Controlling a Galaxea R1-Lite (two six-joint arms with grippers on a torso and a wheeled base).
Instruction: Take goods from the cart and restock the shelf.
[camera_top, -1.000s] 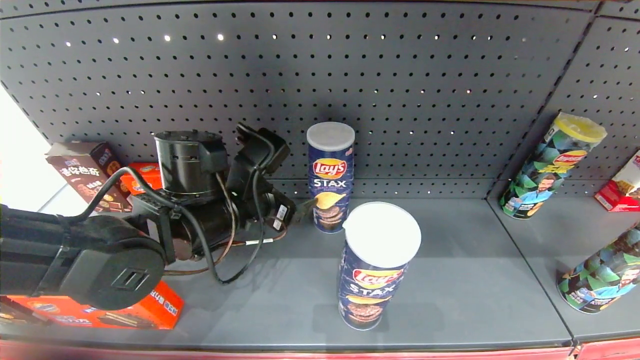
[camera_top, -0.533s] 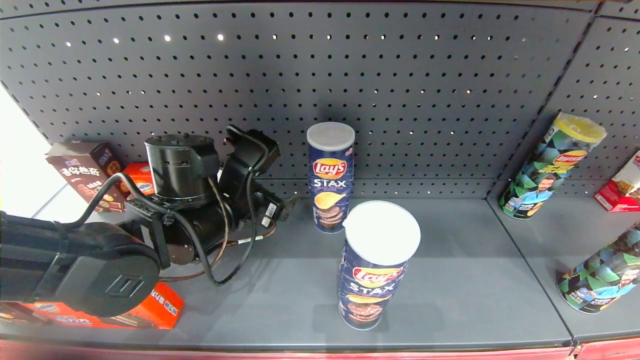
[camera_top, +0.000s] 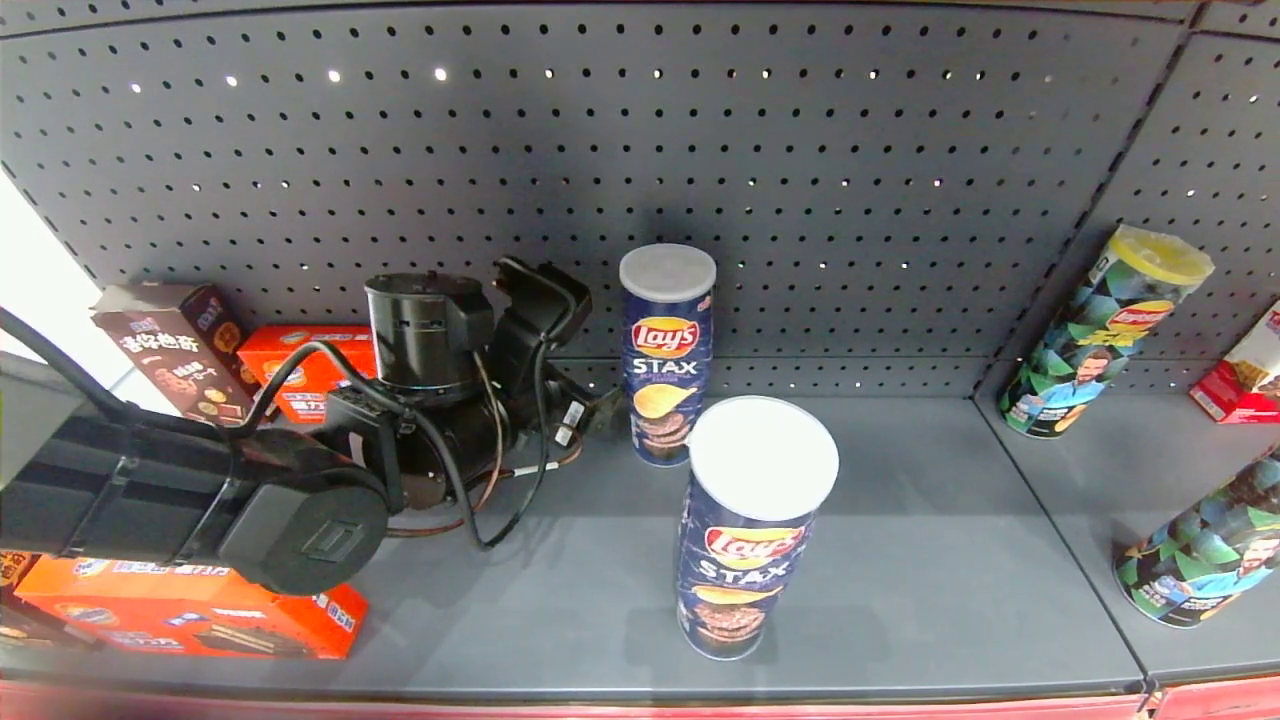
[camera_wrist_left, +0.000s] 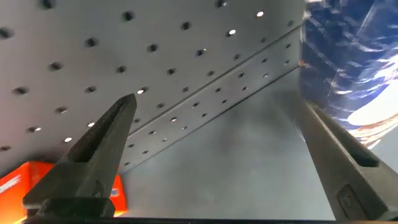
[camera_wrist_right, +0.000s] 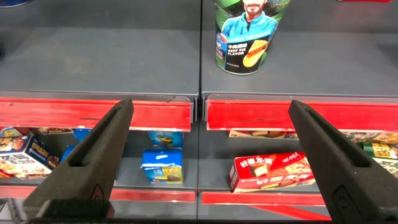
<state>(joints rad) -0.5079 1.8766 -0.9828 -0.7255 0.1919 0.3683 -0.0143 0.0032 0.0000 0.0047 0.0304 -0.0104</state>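
The tall dark-blue cardboard crisp can with a pale plastic lid (camera_top: 666, 355) stood upright at the back of the grey metal shelf (camera_top: 930, 560), close to the perforated grey back panel (camera_top: 800, 150). The left gripper (camera_top: 600, 410) lay low beside its base with its jaws spread wide and empty. In the left wrist view the can (camera_wrist_left: 348, 62) sat outside the jaws, just beside one finger (camera_wrist_left: 336, 155); whether they touched could not be told.

That can was not yet in its final place, so the sensible move was to push it to the right along the back panel.

A second blue can of the same kind (camera_top: 755, 530) stood nearer the shelf's front edge. A small orange carton (camera_top: 300, 365) and a brown box (camera_top: 165, 340) sat behind the arm, and a long orange carton (camera_top: 190, 615) lay under it, crowding the way out. Green-patterned cans (camera_top: 1100, 330) stood well apart. The right gripper (camera_wrist_right: 211, 106) hung wide open, holding nothing, before the lower shelves.
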